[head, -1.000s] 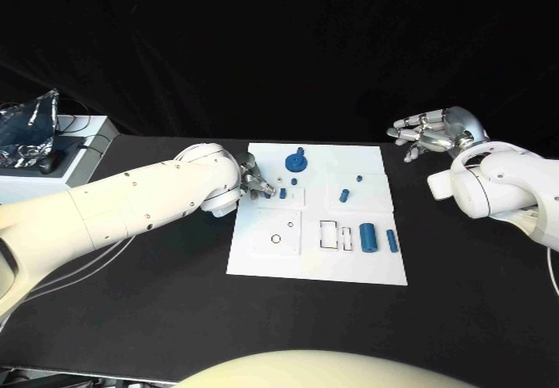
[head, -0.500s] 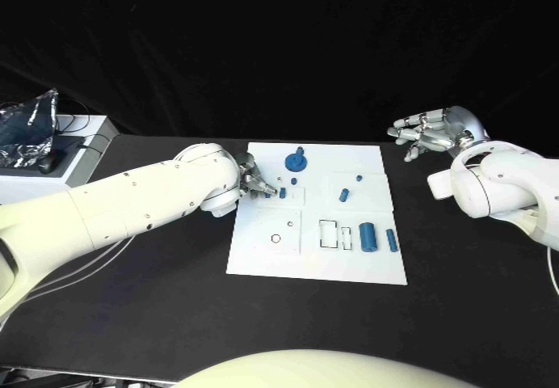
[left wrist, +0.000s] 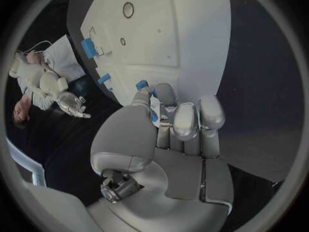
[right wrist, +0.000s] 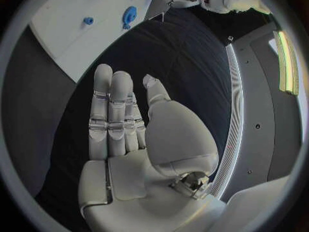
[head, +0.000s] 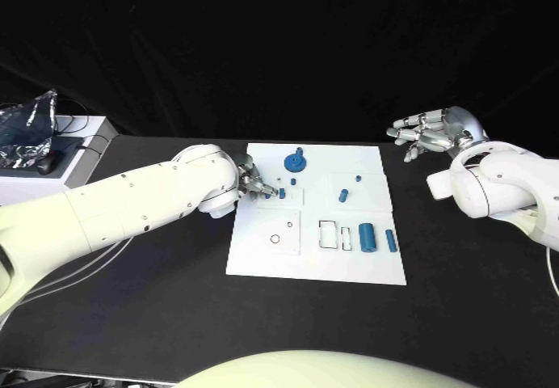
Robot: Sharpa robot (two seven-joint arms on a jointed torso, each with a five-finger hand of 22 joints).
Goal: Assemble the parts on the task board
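The white task board (head: pixel 292 259) lies mid-table. On it are a blue gear-like part (head: pixel 297 162), a blue peg (head: pixel 344 195), a tiny blue part (head: pixel 359 176), a blue cylinder (head: pixel 368 237) and a shorter one (head: pixel 392 240). My left hand (head: pixel 258 184) hovers over the board's left edge with its fingers curled. In the left wrist view a small blue part (left wrist: pixel 153 116) shows pinched between the thumb and a finger, and another blue part (left wrist: pixel 141 84) lies just past the fingertips (left wrist: pixel 185 119). My right hand (head: pixel 434 132) is raised beyond the board's far right corner, fingers straight and holding nothing (right wrist: pixel 119 113).
A white box (head: pixel 70 166) with a foil bag (head: pixel 29 121) and cables stands at the table's far left. The board has a round hole (head: pixel 274 239) and rectangular slots (head: pixel 331 234) near its middle. Black table surrounds the board.
The left hand's fingertips have shifted slightly over the board's left edge. The right hand has not moved.
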